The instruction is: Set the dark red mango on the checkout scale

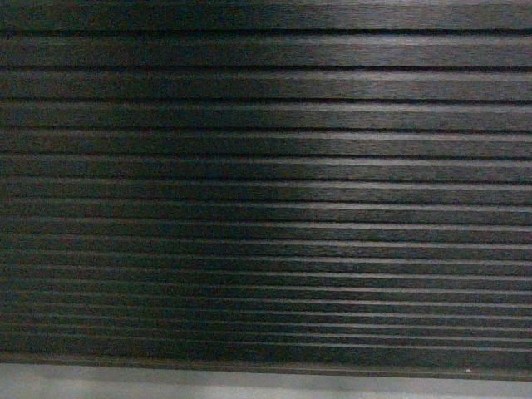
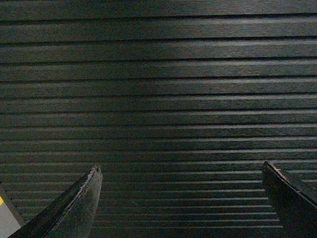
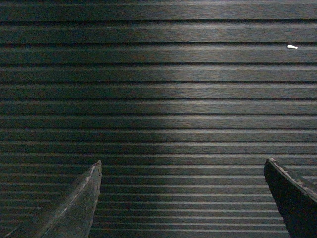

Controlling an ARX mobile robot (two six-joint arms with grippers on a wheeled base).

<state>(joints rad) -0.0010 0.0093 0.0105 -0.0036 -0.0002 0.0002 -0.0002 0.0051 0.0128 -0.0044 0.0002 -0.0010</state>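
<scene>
The black ribbed front of the checkout (image 1: 266,191) fills the head view, close up. It also fills the left wrist view as the checkout front (image 2: 158,89) and the right wrist view as the checkout front (image 3: 158,99). My left gripper (image 2: 181,171) is open, fingers wide apart, nothing between them. My right gripper (image 3: 182,166) is open and empty too. The dark red mango and the scale are out of view. Neither gripper shows in the head view.
A grey plinth strip (image 1: 249,384) runs along the foot of the ribbed front. A small white speck (image 3: 292,47) sits on a rib at the upper right. A grey and yellow corner (image 2: 5,218) shows at the lower left.
</scene>
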